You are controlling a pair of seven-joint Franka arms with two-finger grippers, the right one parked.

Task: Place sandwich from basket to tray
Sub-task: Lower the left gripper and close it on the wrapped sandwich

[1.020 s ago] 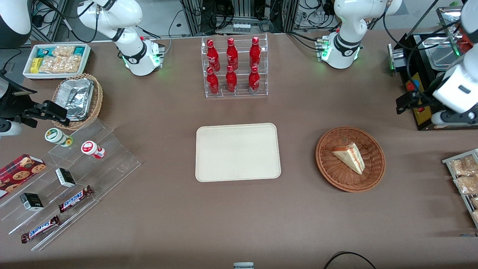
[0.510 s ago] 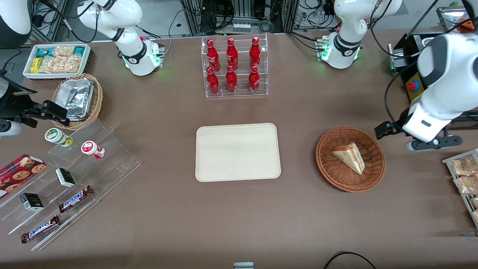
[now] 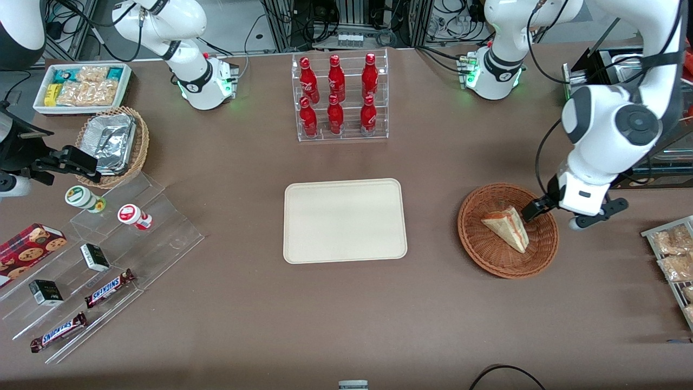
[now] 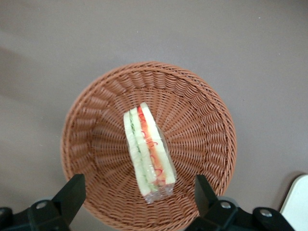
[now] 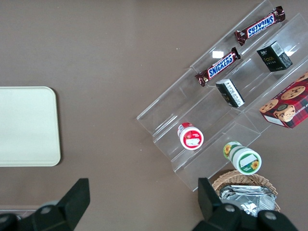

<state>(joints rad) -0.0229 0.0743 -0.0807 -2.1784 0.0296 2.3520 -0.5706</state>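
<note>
The sandwich (image 3: 506,227), a pale wedge with red and green filling, lies wrapped in clear film in the round reddish-brown wicker basket (image 3: 476,244). My left gripper (image 3: 557,215) hangs above the basket's rim on the working arm's side, open, with nothing held. In the left wrist view the gripper (image 4: 139,192) looks down on the sandwich (image 4: 149,154) in the basket (image 4: 96,106), its two black fingers (image 4: 72,192) spread wide and apart from the wedge. The cream tray (image 3: 345,221) lies flat beside the basket, toward the parked arm's end, with nothing on it.
A clear rack of red bottles (image 3: 340,97) stands farther from the front camera than the tray. A wire rack of packaged snacks (image 3: 674,254) and a black appliance (image 3: 606,81) sit at the working arm's end. Acrylic steps with candy bars (image 3: 103,290) lie at the parked arm's end.
My left arm has swung from over the black appliance down and inward; the gripper now hangs over the basket. The sandwich, basket and tray have not moved.
</note>
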